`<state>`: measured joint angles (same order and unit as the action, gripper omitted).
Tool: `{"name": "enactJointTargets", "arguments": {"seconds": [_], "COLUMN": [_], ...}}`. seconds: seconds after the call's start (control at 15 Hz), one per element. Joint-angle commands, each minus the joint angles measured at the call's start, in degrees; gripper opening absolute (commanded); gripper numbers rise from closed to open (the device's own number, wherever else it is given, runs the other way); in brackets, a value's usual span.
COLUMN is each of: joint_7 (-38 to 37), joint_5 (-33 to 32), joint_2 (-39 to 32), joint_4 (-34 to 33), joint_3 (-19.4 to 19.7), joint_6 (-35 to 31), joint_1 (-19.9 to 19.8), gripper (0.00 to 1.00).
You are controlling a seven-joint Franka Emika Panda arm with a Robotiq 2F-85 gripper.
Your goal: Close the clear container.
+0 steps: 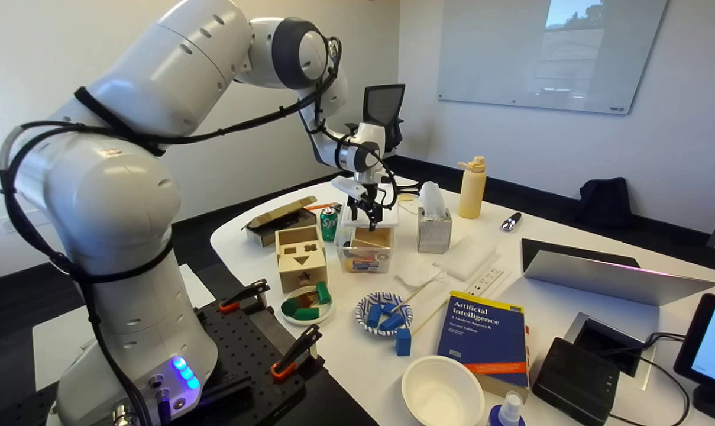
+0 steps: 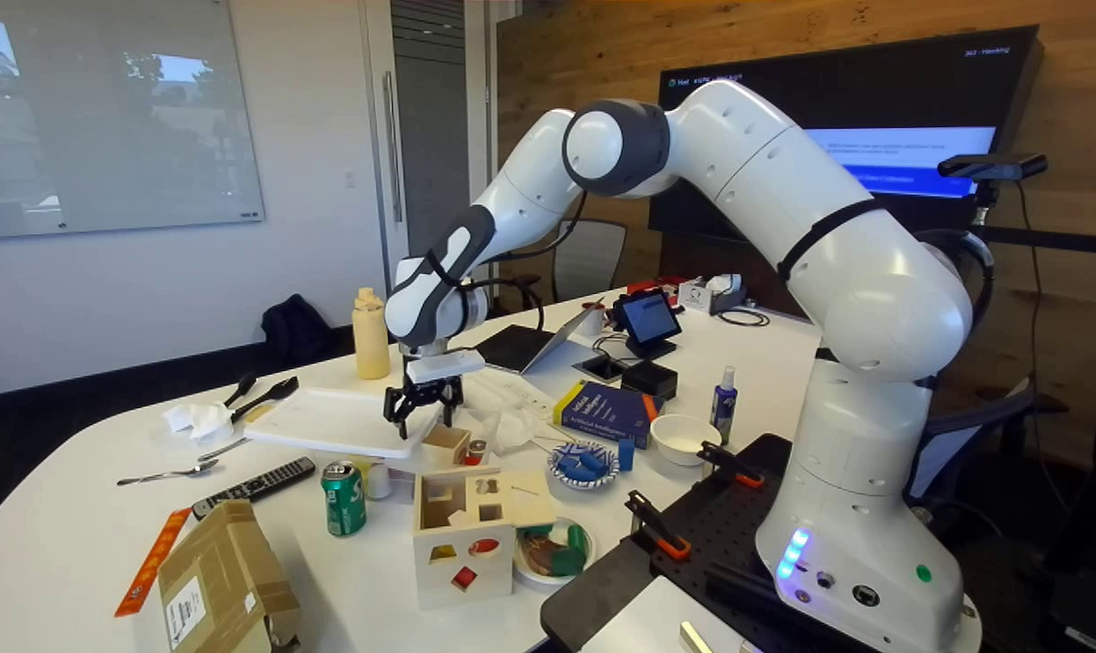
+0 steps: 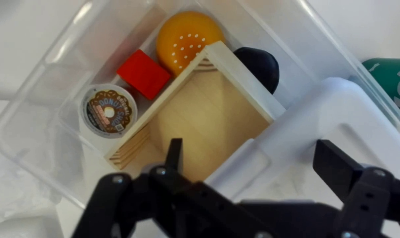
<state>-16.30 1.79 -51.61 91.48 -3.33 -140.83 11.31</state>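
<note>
The clear container (image 1: 341,247) is a see-through tub on the table, open at its near part; its wall also shows in the wrist view (image 3: 31,107). Its whitish lid (image 3: 295,138) covers only one side of the opening in the wrist view. The lid (image 2: 325,422) lies flat, reaching out behind the tub, in an exterior view; it also shows in an exterior view (image 1: 389,219). My gripper (image 3: 249,158) is open and empty, its fingers on either side of the lid's edge. It hovers over the tub in both exterior views (image 1: 363,222) (image 2: 426,428). Contact with the lid is unclear.
Inside the tub are a wooden tray (image 3: 213,109), red block (image 3: 143,73), orange bun (image 3: 188,36) and coffee pod (image 3: 109,110). A wooden shape box (image 1: 303,260), green can (image 1: 328,225) and tissue box (image 1: 434,232) stand close around. A tan carton (image 2: 226,580) lies farther off.
</note>
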Motion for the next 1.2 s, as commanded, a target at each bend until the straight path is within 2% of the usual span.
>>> {"name": "enactJointTargets", "arguments": {"seconds": [0.0, 1.13], "joint_7": [-1.93, -4.18], "joint_5": [0.65, 0.95], "joint_2": [3.02, 15.99], "joint_4": [4.75, 24.83], "joint_3": [1.39, 3.29], "joint_6": [0.26, 2.07], "joint_1": [1.09, 0.09], "gripper": [1.00, 1.00]}}
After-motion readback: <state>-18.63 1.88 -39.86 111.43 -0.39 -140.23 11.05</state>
